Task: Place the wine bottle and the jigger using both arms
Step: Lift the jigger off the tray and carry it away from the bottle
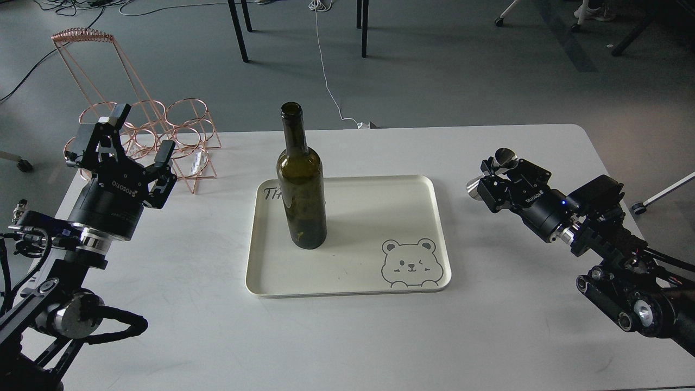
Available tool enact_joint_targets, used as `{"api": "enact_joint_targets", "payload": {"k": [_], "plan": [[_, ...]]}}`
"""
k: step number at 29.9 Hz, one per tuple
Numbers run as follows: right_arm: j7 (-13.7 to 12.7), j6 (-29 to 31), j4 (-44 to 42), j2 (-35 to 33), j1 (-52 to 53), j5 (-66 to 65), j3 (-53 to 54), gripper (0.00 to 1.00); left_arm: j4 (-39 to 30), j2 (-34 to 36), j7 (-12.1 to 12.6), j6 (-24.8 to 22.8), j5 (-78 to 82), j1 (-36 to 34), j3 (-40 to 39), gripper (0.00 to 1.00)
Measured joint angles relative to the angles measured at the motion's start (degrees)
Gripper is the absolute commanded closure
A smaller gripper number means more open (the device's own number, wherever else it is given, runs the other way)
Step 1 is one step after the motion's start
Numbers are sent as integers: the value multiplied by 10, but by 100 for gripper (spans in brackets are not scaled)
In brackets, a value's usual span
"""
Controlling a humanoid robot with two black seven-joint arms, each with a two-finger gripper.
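The dark olive-green wine bottle (302, 187) stands upright on the left half of the cream tray (347, 282). My right gripper (491, 179) is shut on the silver jigger (505, 159) and holds it tilted above the white table, to the right of the tray. My left gripper (130, 146) is open and empty at the table's left side, well to the left of the bottle, fingers (164, 153) pointing up.
A copper wire rack (146, 130) stands at the back left, just behind my left gripper. The tray has a bear drawing (408, 264) at its front right corner. Chair legs and cables lie on the floor beyond the table.
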Motion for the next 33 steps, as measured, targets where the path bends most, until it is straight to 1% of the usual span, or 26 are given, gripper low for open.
{"api": "enact_joint_targets", "payload": {"k": [4, 13, 18, 21, 24, 27, 30, 32, 33], "plan": [[0, 0, -4, -18, -22, 21, -1, 82, 0, 1, 0, 0, 0, 0, 1, 2], [0, 0, -30, -23, -33, 34, -5, 82, 0, 0, 0, 0, 0, 0, 3, 2], [0, 0, -45, -23, -33, 34, -6, 80, -1, 1, 0, 0, 0, -1, 3, 2], [0, 0, -52, -23, -30, 34, -7, 78, -1, 1, 0, 0, 0, -1, 3, 2], [0, 0, -56, -23, -30, 34, -7, 67, -1, 1, 0, 0, 0, -1, 3, 2], [0, 0, -56, -24, -30, 34, -8, 59, -2, 1, 0, 0, 0, -1, 2, 2], [0, 0, -56, -24, -29, 34, -8, 43, -2, 1, 0, 0, 0, -1, 2, 2], [0, 0, -56, -24, -28, 34, -8, 28, -2, 1, 0, 0, 0, -1, 2, 2], [0, 0, -55, -24, -28, 34, -8, 22, -3, 1, 0, 0, 0, -1, 2, 2]]}}
